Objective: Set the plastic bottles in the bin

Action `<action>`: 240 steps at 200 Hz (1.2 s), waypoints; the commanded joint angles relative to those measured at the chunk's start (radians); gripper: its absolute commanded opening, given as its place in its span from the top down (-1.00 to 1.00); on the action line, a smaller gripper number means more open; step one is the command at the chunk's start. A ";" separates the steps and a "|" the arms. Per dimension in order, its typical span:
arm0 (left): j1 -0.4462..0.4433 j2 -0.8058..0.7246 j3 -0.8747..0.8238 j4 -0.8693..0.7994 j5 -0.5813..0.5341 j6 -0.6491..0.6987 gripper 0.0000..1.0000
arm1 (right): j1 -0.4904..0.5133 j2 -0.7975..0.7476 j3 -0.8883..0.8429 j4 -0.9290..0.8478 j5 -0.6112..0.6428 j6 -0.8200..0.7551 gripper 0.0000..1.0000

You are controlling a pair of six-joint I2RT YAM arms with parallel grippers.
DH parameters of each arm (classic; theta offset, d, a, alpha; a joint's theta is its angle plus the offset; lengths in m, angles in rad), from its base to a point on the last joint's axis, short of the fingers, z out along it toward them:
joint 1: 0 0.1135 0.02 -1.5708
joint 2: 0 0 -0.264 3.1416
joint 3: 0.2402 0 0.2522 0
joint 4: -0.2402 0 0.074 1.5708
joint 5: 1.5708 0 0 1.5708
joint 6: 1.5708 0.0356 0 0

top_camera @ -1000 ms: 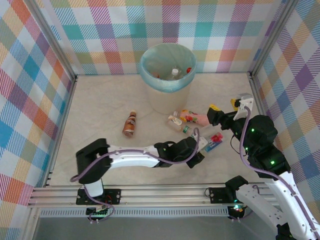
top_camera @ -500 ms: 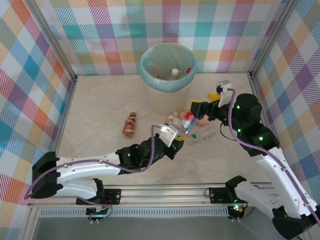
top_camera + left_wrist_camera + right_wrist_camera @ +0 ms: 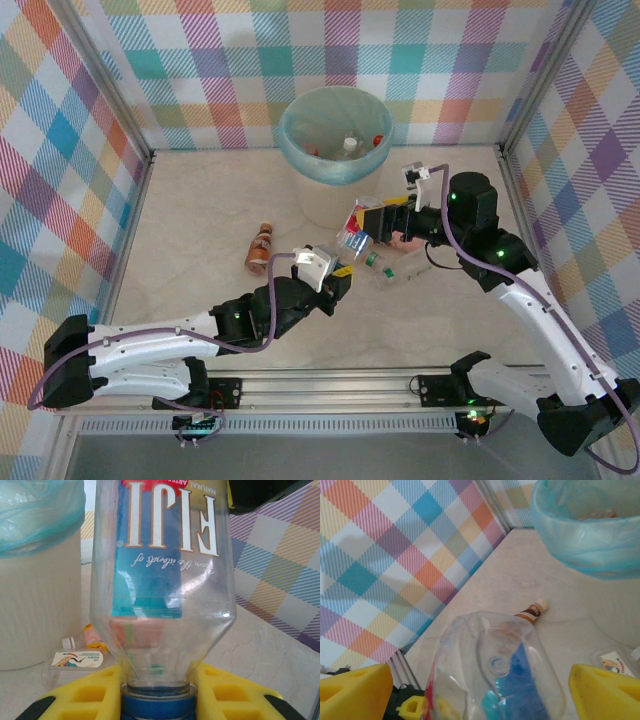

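The bottle [image 3: 165,645] in the left tool [image 3: 157,700] is clear, glossy plastic. Its blue label [image 3: 150,570] is slick and reflective, and its cap [image 3: 157,711] is smooth blue plastic. The tool's fingers [image 3: 85,700] are matt yellow plastic. To that tool's left, the bin [image 3: 35,605] has a matt, finely ribbed cream wall, lined with a thin, crinkled, translucent teal bag [image 3: 30,510]. Beneath, the counter [image 3: 260,650] is smooth, pale and faintly sheened.

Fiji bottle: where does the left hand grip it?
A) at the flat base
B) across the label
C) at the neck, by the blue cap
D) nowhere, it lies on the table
C: in the left wrist view the left hand's yellow fingers close on the Fiji bottle at its neck, right by the blue cap, well clear of the label.
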 commanded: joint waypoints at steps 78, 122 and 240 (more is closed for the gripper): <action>0.008 -0.020 0.003 0.071 -0.002 0.040 1.00 | 0.002 0.029 0.019 0.047 -0.134 0.045 -0.59; 0.009 -0.029 0.027 0.007 -0.024 0.032 1.00 | 0.002 0.021 0.034 0.049 -0.107 0.033 -0.34; 0.012 -0.264 0.010 -0.173 -0.183 0.013 -0.49 | 0.002 0.174 0.306 0.164 0.052 -0.097 -0.15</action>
